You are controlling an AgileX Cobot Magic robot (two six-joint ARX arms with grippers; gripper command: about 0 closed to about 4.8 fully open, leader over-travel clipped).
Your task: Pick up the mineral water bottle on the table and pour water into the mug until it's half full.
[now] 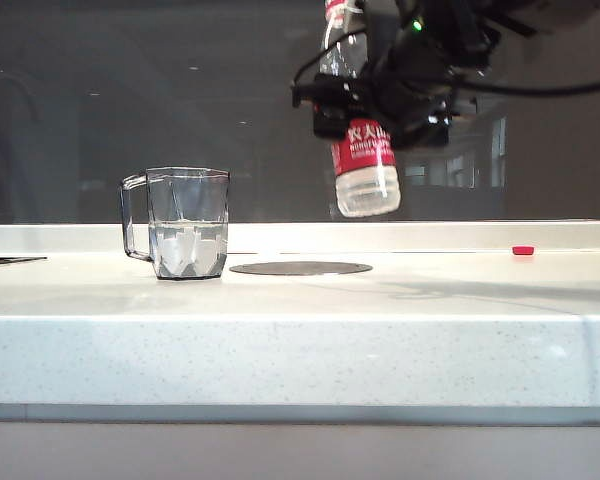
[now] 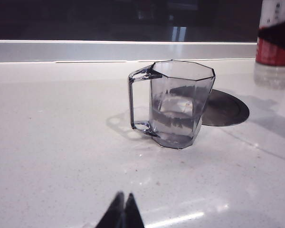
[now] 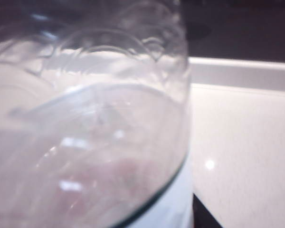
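The mug on the tabletop already looks nearly half full, while the right hand clamps the near-upright mineral water bottle aloft at its two o'clock; the left hand, fingertips together, idles at the mug's six o'clock.

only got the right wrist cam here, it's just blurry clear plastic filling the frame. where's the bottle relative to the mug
Observer: In the exterior view the mineral water bottle hangs in the air, nearly upright, held by the right gripper, off to the right of the mug and above the dark disc.
Operator: any water in the mug
Observer: Yes. The left wrist view shows water filling roughly its lower half.
Operator: where's the left gripper
Observer: The left gripper sits low over the table in front of the mug, fingertips together, holding nothing.
Operator: cap?
Observer: A small red piece lies on the table at far right; whether it is the cap, I cannot tell.
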